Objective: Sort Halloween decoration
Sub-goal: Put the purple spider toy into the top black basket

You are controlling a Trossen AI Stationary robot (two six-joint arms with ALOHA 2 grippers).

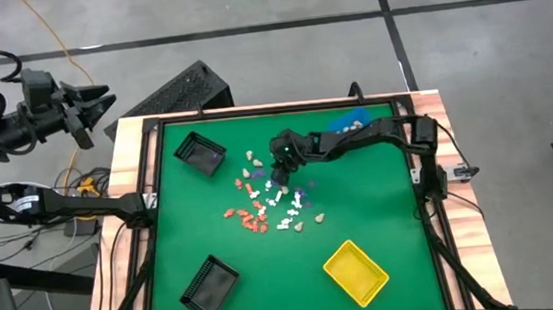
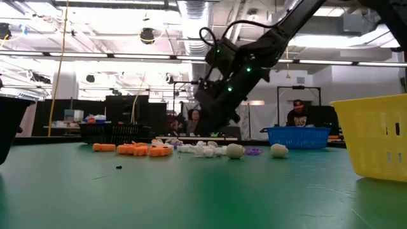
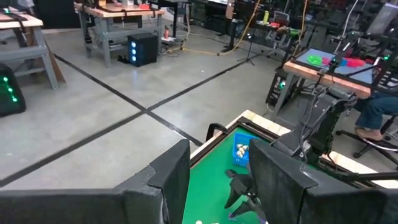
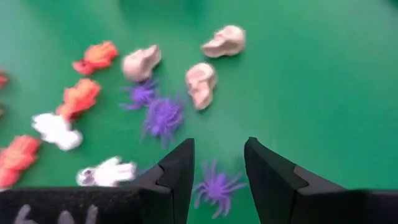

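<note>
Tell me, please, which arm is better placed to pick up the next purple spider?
The right. Its gripper hangs open over the pile, a purple spider between its fingers. The left gripper is raised off the table's far left corner, away from every piece.

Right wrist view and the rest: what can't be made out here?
- Blue bin: partly covered by the right arm, high view.
- Left gripper: off the table; jaws' gap unclear there.

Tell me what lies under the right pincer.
A purple spider lies on the green mat between the right pincer's open fingers. Its edges are in view between them.
</note>
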